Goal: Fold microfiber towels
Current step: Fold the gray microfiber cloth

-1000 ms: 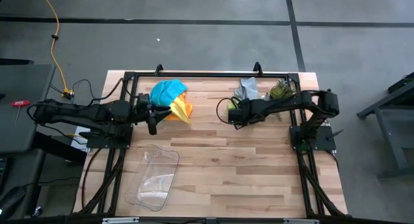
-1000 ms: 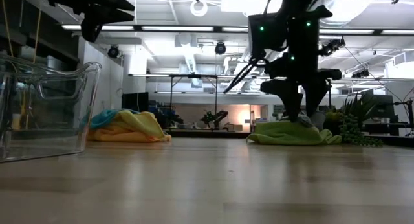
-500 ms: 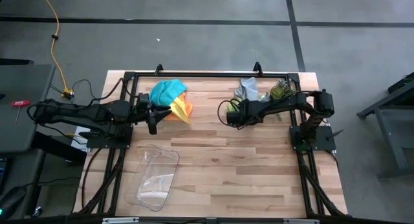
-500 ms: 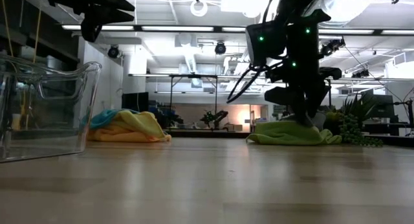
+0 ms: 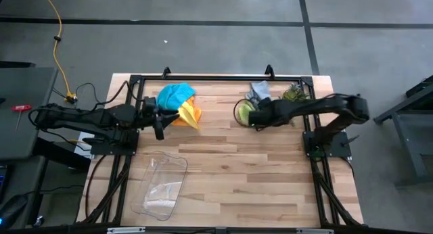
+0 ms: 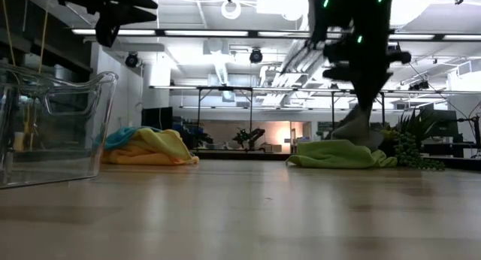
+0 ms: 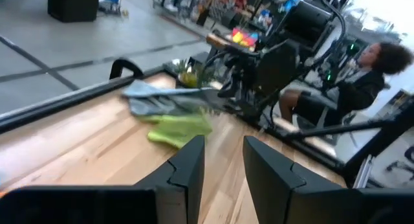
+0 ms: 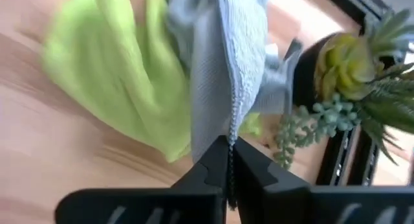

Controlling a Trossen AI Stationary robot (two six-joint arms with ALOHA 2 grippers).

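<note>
R gripper (image 8: pixel 228 160) pinches grey towel (image 8: pixel 223 62) off lime towel (image 8: pixel 110 88): pick-up step. Next: lift clear, spread flat. L gripper (image 7: pixel 220 160) waits, part-open, holding nothing.

- You will find no text, label, brand, number or sign that can be read in any of these views.

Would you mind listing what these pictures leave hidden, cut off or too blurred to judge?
- Orange towel: mostly buried under the yellow towel and teal towel; its lie is hidden.
- Grey towel: pinched in the right gripper; right wrist view blurred, its lower part covered by the arm in the high view.
- Clear tray: cut off by the low view's edge.
- Left gripper: holding nothing visible.
</note>
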